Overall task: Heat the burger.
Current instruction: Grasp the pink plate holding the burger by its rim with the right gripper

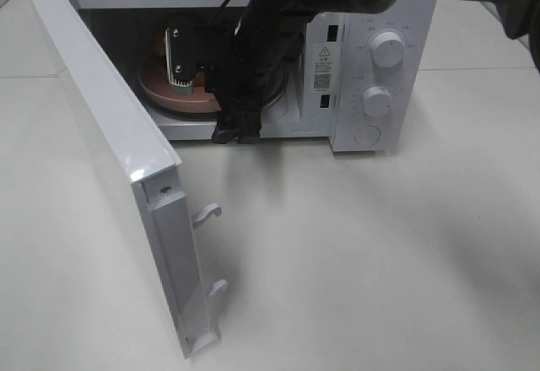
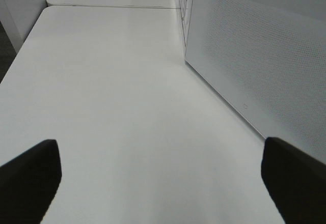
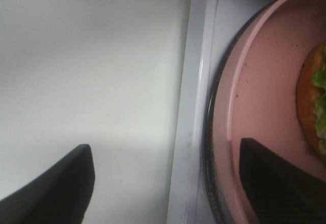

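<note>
The burger (image 3: 315,99) sits on a pink plate (image 3: 265,81) inside the open microwave (image 1: 371,59), whose door (image 1: 101,110) is swung wide to the left of the high view. From above, only a little of the bun shows behind the right arm. The right fingers (image 3: 275,183) hang at the mouth of the oven, spread apart and gripping nothing: one is over the near rim of the plate, short of the burger, and the other is outside over the bench (image 1: 380,261), with the white front sill between them. Whether the inner one touches the plate I cannot tell. The burger lies beyond that inner finger, not between the two. The left fingers (image 2: 30,178) are fully apart and empty, low over the bench beside a white dotted panel (image 2: 254,56).
</note>
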`<state>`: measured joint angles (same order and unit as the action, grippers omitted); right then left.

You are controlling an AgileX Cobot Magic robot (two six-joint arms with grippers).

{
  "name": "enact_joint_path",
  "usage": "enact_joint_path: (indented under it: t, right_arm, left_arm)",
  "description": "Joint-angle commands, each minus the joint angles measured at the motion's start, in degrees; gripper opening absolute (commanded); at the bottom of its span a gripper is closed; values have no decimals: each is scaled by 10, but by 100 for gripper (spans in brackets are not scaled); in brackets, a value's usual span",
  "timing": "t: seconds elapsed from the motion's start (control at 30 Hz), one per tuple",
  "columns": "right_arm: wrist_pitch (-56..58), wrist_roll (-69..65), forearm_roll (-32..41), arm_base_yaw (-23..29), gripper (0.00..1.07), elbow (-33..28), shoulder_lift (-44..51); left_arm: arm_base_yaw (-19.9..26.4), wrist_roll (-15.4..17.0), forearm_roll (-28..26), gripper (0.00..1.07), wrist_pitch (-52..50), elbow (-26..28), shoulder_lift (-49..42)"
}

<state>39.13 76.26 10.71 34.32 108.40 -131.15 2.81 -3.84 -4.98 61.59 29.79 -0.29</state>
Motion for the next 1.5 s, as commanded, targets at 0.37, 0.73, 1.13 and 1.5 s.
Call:
enact_joint_path:
  t: [0.37, 0.73, 1.13, 1.5]
  right_arm:
    - [5, -20, 7, 1, 76, 33, -22]
    - [-6, -23, 6, 1, 76, 33, -22]
    - [-49, -69, -19, 0, 76, 33, -34]
    - [-53, -93, -29, -1, 76, 38, -50]
  left_arm:
    - [2, 3, -2, 101, -1, -1, -2]
    - [2, 3, -2, 101, -1, -1, -2]
    - [2, 3, -2, 101, -1, -1, -2]
    - [2, 3, -3, 101, -1, -1, -2]
